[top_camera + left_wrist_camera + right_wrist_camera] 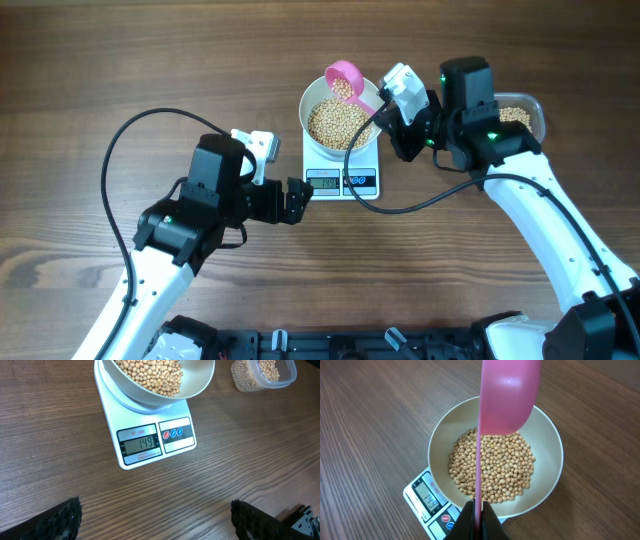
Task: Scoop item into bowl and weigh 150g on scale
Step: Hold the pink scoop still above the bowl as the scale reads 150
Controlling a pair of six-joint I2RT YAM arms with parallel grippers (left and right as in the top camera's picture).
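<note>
Pinches the thin handle of the pink scoop tight in the right tool, cup with a few beans held just above the white bowl at its rim, on the side away from the display. Has the heap of beans right beneath, in that bowl on the white scale, reading 149. Holds the left tool spread wide and empty above the counter just before the scale.

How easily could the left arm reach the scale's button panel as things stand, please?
Probably easily: the open left hand sits close to the scale, facing its front edge, with nothing visible between it and the button panel.
</note>
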